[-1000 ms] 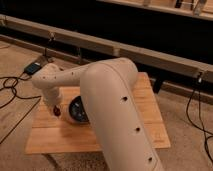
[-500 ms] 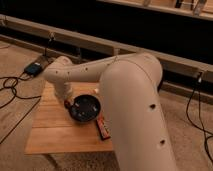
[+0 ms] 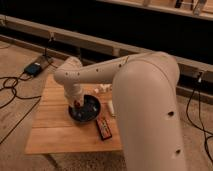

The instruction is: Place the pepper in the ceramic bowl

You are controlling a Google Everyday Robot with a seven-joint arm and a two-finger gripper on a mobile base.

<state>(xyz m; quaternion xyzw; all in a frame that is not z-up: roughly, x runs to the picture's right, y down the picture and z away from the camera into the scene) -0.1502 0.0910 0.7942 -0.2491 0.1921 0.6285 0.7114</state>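
Note:
The dark blue-black ceramic bowl [image 3: 87, 111] sits near the middle of the wooden table [image 3: 52, 131]. My gripper [image 3: 77, 101] hangs at the end of the white arm, pointing down over the bowl's left part. It is opening to let go of the small dark-red pepper [image 3: 77, 104], which shows at its tip just above the bowl's inside. The wrist hides most of the gripper from view.
A flat red-and-black rectangular object [image 3: 104, 128] lies on the table just right of the bowl. Small white blocks [image 3: 104, 89] lie behind the bowl and another [image 3: 111, 107] to its right. Cables and a small device [image 3: 34, 68] lie on the floor at left.
The gripper has carried the pepper rightwards from the table's left side to over the bowl. The arm has swung, so the bowl and the red-and-black object now show.

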